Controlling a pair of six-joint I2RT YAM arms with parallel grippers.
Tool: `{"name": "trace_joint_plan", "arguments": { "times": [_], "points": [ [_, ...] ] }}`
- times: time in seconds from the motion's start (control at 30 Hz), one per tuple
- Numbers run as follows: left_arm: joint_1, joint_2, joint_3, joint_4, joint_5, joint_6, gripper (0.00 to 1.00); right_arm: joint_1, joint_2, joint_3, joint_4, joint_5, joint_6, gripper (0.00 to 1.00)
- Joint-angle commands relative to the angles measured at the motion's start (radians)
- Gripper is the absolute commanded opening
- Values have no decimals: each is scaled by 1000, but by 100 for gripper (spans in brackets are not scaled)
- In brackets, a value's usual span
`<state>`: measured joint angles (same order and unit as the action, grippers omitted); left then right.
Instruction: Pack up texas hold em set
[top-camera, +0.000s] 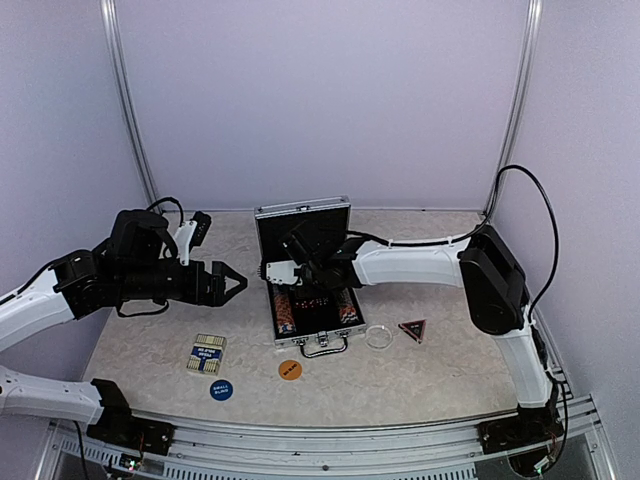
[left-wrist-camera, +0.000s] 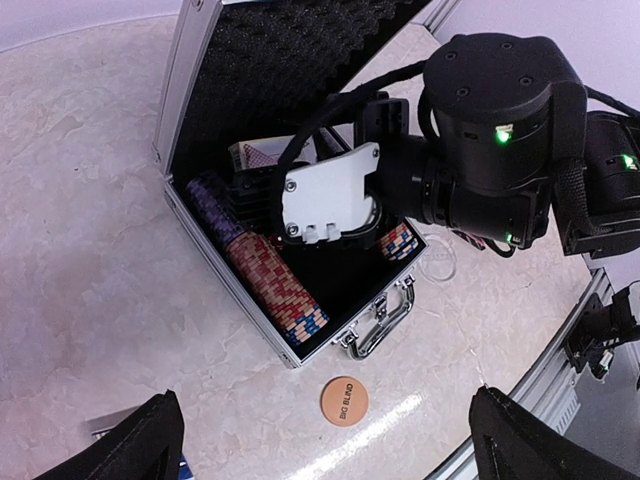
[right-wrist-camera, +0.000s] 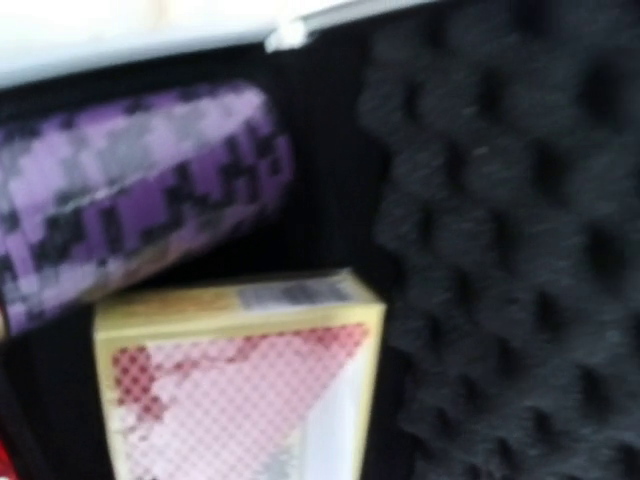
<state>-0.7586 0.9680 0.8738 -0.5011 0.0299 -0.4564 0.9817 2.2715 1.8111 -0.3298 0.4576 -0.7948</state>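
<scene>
The silver briefcase (top-camera: 345, 318) of the texas hold em set lies open mid-table, its foam-lined lid (top-camera: 303, 225) upright. Rows of striped chips (left-wrist-camera: 275, 285) fill it, with purple chips (right-wrist-camera: 130, 190) and a red card deck (right-wrist-camera: 235, 380) at the back. My right gripper (top-camera: 285, 272) reaches into the case over that deck; its fingers are hidden. My left gripper (top-camera: 235, 282) hovers open left of the case, holding nothing. On the table lie a blue card deck (top-camera: 206, 353), a blue disc (top-camera: 221, 390), an orange disc (left-wrist-camera: 344, 400), a clear disc (top-camera: 379, 336) and a dark triangle (top-camera: 412, 329).
The case's metal handle (left-wrist-camera: 380, 322) points to the near table edge. White walls close in the table at the back and both sides. A metal rail (top-camera: 350, 440) runs along the near edge.
</scene>
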Motion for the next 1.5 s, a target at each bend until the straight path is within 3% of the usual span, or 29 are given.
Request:
{"name": "trace_joint_plan", "arguments": {
  "times": [0.0,0.2,0.3,0.47,0.63,0.77,1.1,1.47],
  "points": [
    [7,-6,-11,27,16,-5,99,3,-54,31,-29,-28,25,69],
    [6,-11,-14,30,15,-6,99,6,-42,35,-7,2,23,72],
    [7,-8,-19,38,20,-12,99,6,-28,61,30,43,54,66],
    [6,-9,-28,48,25,-19,99,6,2,157,-104,-60,227,54],
    [5,-17,-32,50,29,-21,99,6,-32,153,-160,-172,405,56],
    [5,-24,-35,52,27,-21,99,13,-93,41,-91,-195,512,57],
    [5,-25,-36,56,14,-28,99,26,-36,47,-49,-37,846,61],
    [7,-60,-50,44,-10,-35,99,38,97,194,-102,100,1014,65]
  ]
}}
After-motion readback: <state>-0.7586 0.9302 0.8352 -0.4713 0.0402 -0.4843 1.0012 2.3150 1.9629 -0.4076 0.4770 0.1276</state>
